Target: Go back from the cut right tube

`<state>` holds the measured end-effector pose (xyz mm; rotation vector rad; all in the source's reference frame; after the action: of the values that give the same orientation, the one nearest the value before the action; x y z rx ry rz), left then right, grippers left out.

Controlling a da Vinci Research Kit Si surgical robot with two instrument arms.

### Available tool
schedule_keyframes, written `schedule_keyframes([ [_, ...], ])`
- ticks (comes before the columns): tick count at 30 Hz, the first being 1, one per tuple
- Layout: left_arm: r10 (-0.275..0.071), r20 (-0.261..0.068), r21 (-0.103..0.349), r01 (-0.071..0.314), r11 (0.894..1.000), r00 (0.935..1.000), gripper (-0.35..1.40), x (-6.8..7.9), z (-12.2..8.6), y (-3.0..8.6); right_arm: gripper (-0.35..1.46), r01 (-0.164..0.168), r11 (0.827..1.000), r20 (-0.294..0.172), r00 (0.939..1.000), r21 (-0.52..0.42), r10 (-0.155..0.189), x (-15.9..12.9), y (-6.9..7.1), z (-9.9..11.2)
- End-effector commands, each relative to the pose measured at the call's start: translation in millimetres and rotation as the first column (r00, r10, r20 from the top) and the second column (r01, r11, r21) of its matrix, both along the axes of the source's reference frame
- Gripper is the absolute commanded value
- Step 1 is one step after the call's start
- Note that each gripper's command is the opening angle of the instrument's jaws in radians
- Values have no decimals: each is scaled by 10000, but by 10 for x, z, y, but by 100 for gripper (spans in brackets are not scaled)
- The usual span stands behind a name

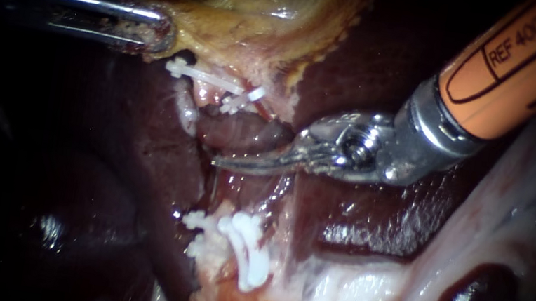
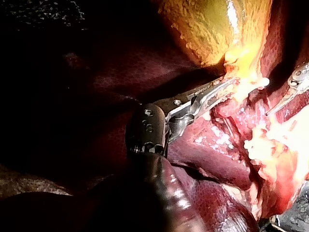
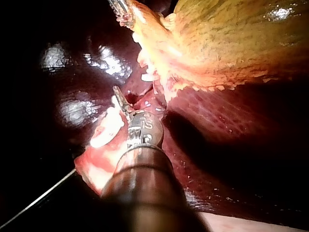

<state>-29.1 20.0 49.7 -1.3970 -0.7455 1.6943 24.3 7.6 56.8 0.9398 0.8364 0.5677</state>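
Note:
My left instrument (image 1: 152, 30) comes in from the left, its jaws shut on the yellowish edge of the gallbladder (image 1: 257, 35) and holding it up. My right instrument (image 1: 238, 162), with an orange shaft, enters from the upper right; its curved blades lie together, shut and empty, pointing left into the gap between two groups of white clips. The upper clips (image 1: 204, 76) sit just under the gallbladder, the lower clips (image 1: 246, 247) on the pale stump below. The tube shows parted between them. The left wrist view shows the left instrument (image 2: 219, 91) gripping the gallbladder (image 2: 217, 29).
Dark red liver (image 1: 358, 213) surrounds the site on both sides. Pale white tissue (image 1: 359, 299) lies at the lower right. In the right wrist view the right instrument (image 3: 120, 99) lies beside pink tissue, with the gallbladder (image 3: 231, 38) ahead of it.

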Motion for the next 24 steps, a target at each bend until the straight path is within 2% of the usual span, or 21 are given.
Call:
schedule_keyframes([
  [1, -1, -1, -1, 1, 10000, 10000, -35, 0, 1, 0, -35, -33, 10000, -38, 10000, 27, 33, 0, 0, 2],
  [2, -1, -1, -1, 1, 10000, 10000, -35, 0, 1, 0, -35, -91, 9999, -83, 9999, 97, 91, 0, 0, 3],
  [3, -1, 0, -1, 1, 10000, 10000, -35, 0, 1, 0, 0, -162, 9998, -235, 9996, 145, 165, -1, 0, 4],
  [4, 0, 0, -1, 0, 10000, 10000, -35, 0, 1, 0, 44, -310, 9994, -363, 9988, 158, 315, -1, 0, 5],
  [5, 2, 2, -1, -2, 10000, 10000, -35, 0, 1, 0, 78, -465, 9989, -371, 9982, 113, 469, -1, 0, 5],
  [7, 4, 3, -1, -4, 10000, 10000, -35, 0, 1, 0, 125, -886, 9961, -323, 9956, -42, 885, 1, 1, 5],
  [8, 4, 3, -2, -4, 10000, 10000, -35, 0, 2, 0, 133, -1164, 9930, -237, 9930, -177, 1160, 2, 1, 5],
  [10, 4, 3, -3, -4, 10000, 10000, -35, 0, 2, 0, 141, -1381, 9901, -154, 9903, -254, 1378, 4, 1, 6],
  [14, 5, 3, -3, -5, 10000, 10000, -35, 0, 2, 0, 141, -1375, 9896, -215, 9904, -415, 1367, 2, 0, 7],
  [16, 6, 4, -3, -6, 10000, 10000, -35, 0, 2, 0, 141, -924, 9866, -242, 9956, -1344, 900, 0, -2, 8],
  [17, 6, 4, -3, -6, 10000, 10000, -35, 0, 2, 0, 141, -708, 9790, -139, 9975, -1912, 694, -1, -2, 8],
  [19, 6, 4, -4, -6, 10000, 10000, -35, 0, 2, 0, 143, -149, 9545, 421, 9987, -2978, 287, -6, -3, 6],
  [22, 7, 4, -5, -7, 10000, 10000, -35, 1, 2, 0, 143, 609, 9148, 1151, 9932, -3993, -159, -19, -6, 2],
  [24, 8, 4, -6, -8, 10000, 10000, -35, 1, 2, 0, 143, 1053, 8839, 1630, 9861, -4557, -334, -31, -8, -1],
])
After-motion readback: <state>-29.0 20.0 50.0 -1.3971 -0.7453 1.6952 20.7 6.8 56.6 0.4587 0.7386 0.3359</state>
